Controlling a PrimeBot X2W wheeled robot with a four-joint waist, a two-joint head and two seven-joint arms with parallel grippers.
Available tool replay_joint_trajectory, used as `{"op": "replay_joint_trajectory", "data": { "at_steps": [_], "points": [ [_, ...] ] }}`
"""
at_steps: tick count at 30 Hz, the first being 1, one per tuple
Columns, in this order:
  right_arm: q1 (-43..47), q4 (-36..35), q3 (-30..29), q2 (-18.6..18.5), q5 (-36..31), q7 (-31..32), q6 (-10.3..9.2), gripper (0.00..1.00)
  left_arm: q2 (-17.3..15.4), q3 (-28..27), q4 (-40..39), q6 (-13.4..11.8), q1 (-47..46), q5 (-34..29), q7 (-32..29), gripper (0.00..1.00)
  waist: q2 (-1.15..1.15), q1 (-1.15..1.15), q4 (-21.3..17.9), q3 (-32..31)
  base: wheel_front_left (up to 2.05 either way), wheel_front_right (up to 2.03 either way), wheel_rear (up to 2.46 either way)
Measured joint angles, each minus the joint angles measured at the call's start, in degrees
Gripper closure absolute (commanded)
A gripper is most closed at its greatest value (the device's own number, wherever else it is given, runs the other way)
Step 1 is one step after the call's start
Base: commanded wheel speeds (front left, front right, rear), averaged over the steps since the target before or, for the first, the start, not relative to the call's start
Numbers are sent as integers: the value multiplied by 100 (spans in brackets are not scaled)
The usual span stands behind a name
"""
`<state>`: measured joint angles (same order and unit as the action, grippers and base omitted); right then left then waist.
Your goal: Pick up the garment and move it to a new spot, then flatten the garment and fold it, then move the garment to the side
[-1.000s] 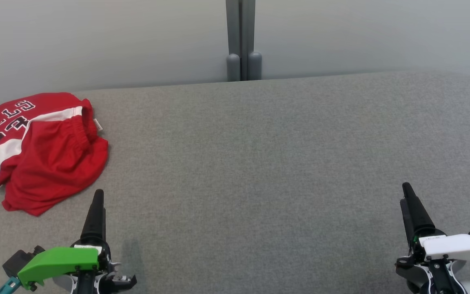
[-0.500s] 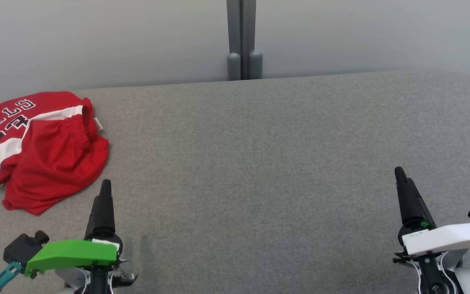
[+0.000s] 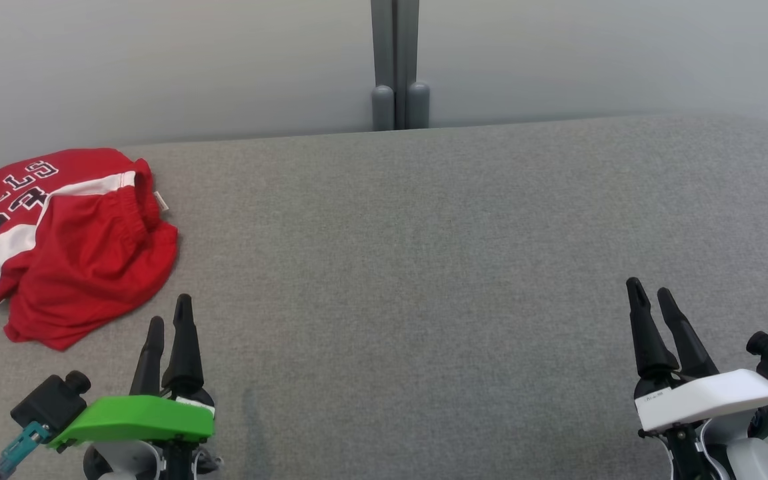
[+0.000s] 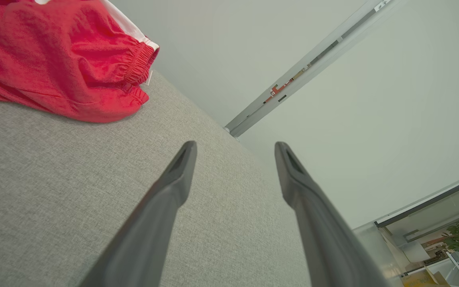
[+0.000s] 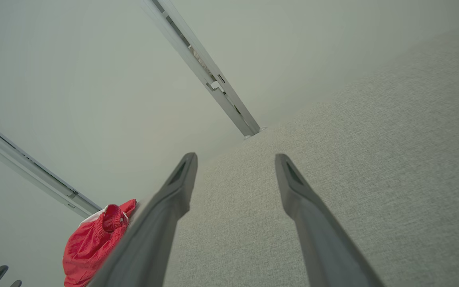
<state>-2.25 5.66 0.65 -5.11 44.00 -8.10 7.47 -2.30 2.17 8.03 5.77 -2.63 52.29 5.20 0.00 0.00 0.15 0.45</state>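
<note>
Red basketball shorts [image 3: 71, 247] lie crumpled at the far left of the grey upholstered surface [image 3: 424, 267]. Left gripper [image 3: 169, 310], fingers parted and empty, hovers near their front edge; right gripper [image 3: 649, 288], likewise parted, stands well apart. Step in hand: the first pick-up; next, presumably, a leftward reach onto the cloth.

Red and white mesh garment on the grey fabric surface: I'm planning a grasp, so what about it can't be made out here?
Head view: the red and white mesh garment runs off the left edge; its lettering is cut off there.
Left wrist view: it is cropped by the top and left edges.
Right wrist view: it is small, partly behind a finger of the right gripper.
</note>
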Motion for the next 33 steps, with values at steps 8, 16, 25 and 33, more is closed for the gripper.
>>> {"op": "replay_joint_trajectory", "data": {
  "at_steps": [8,16,25,33],
  "points": [
    [26,0,-40,33,-728,-102,0,0,-4,55,26,0,93,-668,143,0,0,0,6,-3,0,0,0],
    [44,51,-26,63,-1374,-182,0,0,-10,140,136,4,140,-1292,253,0,0,0,3,-22,0,0,0],
    [79,141,-1,87,-2022,-280,0,0,-12,196,289,29,213,-1716,399,0,0,0,-13,-57,0,0,0],
    [131,157,-1,112,-2568,-355,0,0,-15,241,397,74,265,-2076,499,0,0,0,-11,-71,0,0,0]
  ]
}}
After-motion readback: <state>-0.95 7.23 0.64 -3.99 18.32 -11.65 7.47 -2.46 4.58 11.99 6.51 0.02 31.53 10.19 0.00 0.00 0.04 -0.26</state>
